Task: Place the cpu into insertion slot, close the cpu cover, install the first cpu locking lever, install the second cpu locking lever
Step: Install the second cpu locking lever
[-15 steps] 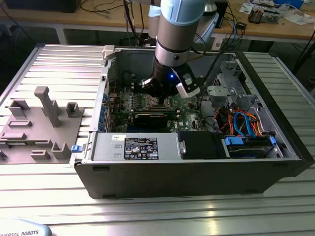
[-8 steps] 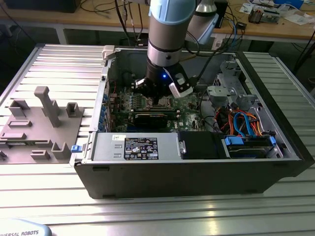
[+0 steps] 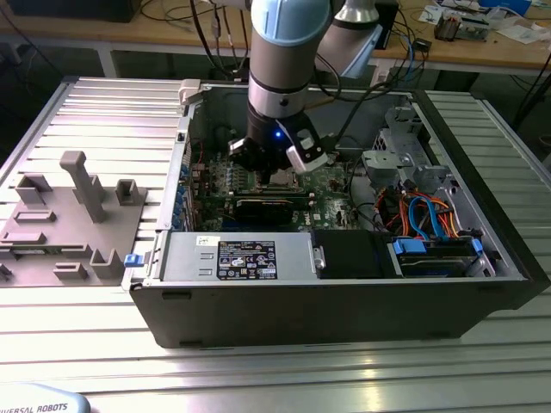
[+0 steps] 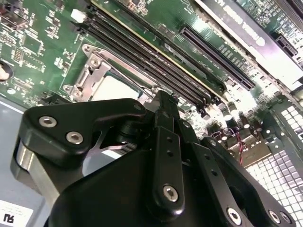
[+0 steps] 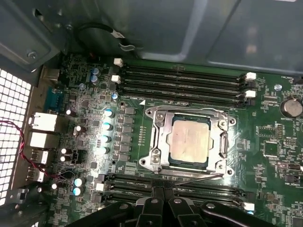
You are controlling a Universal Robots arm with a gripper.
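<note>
In the first wrist view the cpu (image 5: 189, 142) lies flat in the socket on the green motherboard. The silvery cpu cover (image 5: 160, 142) is down around it, and the chip's metal top shows through the square opening. A thin wire locking lever (image 5: 194, 172) runs along the socket edge nearest my gripper (image 5: 163, 193). The black fingers are pressed together just short of that lever, with nothing visible between them. The second wrist view has the gripper (image 4: 163, 101) hanging over the cpu (image 4: 113, 87) and the cover (image 4: 92, 71). In the exterior view the gripper (image 3: 269, 172) is low inside the open computer case.
Memory slots (image 5: 184, 78) flank the socket on two sides, and a row of capacitors (image 5: 106, 127) stands beside it. The case holds a power supply (image 3: 241, 258) and a drive cage with blue cables (image 3: 430, 232). A grey fixture plate (image 3: 69, 215) lies at the exterior view's left.
</note>
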